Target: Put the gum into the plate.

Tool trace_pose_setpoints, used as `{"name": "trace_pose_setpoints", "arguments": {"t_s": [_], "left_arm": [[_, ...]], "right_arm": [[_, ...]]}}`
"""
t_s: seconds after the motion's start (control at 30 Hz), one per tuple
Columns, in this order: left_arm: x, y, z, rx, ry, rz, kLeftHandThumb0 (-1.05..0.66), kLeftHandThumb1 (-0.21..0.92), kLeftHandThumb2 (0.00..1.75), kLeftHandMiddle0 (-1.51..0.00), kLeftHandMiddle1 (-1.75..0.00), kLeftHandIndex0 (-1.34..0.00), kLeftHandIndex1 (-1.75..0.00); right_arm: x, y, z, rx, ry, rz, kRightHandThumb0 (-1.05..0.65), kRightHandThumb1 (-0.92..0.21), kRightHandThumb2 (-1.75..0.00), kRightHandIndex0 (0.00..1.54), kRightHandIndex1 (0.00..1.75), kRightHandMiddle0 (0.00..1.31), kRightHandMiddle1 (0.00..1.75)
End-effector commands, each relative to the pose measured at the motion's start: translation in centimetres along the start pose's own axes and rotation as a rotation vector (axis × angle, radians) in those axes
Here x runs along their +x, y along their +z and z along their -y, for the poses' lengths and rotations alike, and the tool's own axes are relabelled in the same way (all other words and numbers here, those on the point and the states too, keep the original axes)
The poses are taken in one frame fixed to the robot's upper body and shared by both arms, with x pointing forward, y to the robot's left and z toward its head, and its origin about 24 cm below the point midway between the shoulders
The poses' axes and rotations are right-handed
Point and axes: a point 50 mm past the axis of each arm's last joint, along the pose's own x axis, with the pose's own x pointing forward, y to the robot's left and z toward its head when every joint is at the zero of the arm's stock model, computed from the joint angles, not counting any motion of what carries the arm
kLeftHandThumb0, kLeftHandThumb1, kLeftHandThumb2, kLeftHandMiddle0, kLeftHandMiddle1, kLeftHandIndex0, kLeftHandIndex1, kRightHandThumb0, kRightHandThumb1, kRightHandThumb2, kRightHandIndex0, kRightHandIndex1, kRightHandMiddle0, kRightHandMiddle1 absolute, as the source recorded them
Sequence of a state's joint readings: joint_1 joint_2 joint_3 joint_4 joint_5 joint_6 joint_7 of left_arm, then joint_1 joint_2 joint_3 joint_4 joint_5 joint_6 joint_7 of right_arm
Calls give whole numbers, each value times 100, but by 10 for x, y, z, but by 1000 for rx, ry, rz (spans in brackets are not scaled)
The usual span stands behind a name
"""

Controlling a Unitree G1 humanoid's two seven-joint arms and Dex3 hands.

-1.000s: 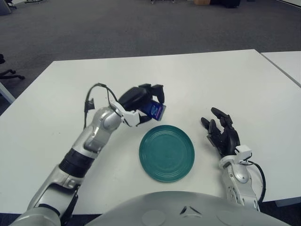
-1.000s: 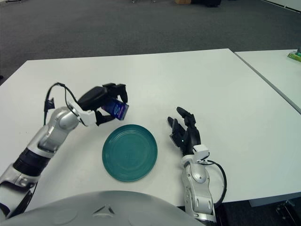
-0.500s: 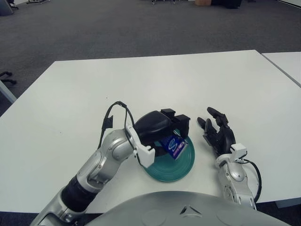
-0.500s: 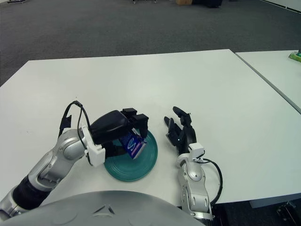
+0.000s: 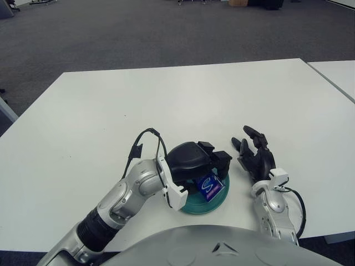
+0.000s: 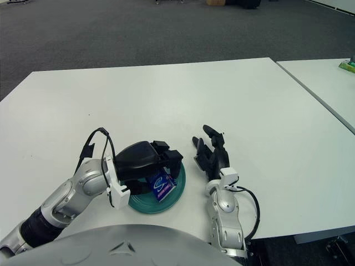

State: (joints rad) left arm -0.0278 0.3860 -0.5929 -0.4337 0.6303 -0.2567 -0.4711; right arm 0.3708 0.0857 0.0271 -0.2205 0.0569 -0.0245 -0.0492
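Note:
The gum is a small blue pack (image 5: 210,186). My left hand (image 5: 195,164) is shut on the gum and holds it low over the teal plate (image 5: 219,197), which lies near the table's front edge and is mostly hidden under the hand. The pack tilts down toward the plate's right part; I cannot tell if it touches the plate. It also shows in the right eye view (image 6: 162,185). My right hand (image 5: 254,158) rests open on the table just right of the plate.
The white table (image 5: 183,100) stretches away behind the plate. A second white table (image 5: 338,75) stands at the far right, across a narrow gap. Grey carpet lies beyond.
My left hand carried the gum from left and behind the plate to over it, then sank lower toward the plate. The right hand has shifted slightly left, toward the plate.

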Motion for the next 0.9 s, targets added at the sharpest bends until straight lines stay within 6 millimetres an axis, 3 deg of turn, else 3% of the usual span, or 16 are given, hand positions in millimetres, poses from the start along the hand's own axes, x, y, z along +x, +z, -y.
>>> {"name": "trace_pose_setpoints", "arguments": {"t_s": [0.0,0.1,0.13,0.17,0.2,0.3,0.4,0.5,0.6,0.7,0.87], "left_arm": [[0,-5,-1,-17,33,-10,0,9,154,-79,-173,-61,-163],[2,-10,1,-61,66,-22,-1,32,131,-64,-174,-37,-170],[3,-11,2,-65,75,-28,-1,35,128,-62,-174,-34,-171],[3,-12,2,-65,80,-31,-13,56,100,-47,-160,-29,-172],[3,-13,3,-55,84,-34,-21,69,83,-37,-150,-25,-173],[3,-14,4,-34,87,-37,-52,81,58,-21,-129,-8,-144],[2,-16,5,5,71,-43,-68,86,45,-16,-102,-3,-118],[2,-18,6,10,50,-43,-93,90,25,-15,-63,-1,-86],[0,-21,6,-7,33,-37,-101,92,21,-15,-38,0,-61],[-1,-23,6,-13,30,-27,-104,92,22,-15,-20,0,-40],[-4,-26,6,-19,46,-20,-105,92,32,-4,-4,0,-9]], "right_arm": [[-1,-5,-1,-1,-2,-36,-64,-92,-77,58,4,0,77],[-2,-4,-2,19,-2,-40,-62,-92,-74,56,3,0,77],[-2,-4,-2,32,-1,-41,-62,-92,-73,56,3,0,77],[-2,-4,-3,40,-1,-41,-61,-92,-72,55,3,0,76],[-2,-4,-3,46,-1,-41,-60,-92,-71,55,2,0,75],[-2,-3,-3,51,1,-42,-58,-92,-69,54,2,0,74],[-3,0,-4,30,17,-35,-57,-92,-69,52,1,0,71],[-3,1,-4,11,27,-30,-58,-92,-71,49,0,0,67],[-4,2,-4,13,33,-30,-58,-92,-73,49,0,0,66],[-4,2,-3,23,37,-32,-58,-92,-74,48,0,0,66],[-3,1,-2,35,44,-40,-60,-92,-75,45,0,0,65]]}}
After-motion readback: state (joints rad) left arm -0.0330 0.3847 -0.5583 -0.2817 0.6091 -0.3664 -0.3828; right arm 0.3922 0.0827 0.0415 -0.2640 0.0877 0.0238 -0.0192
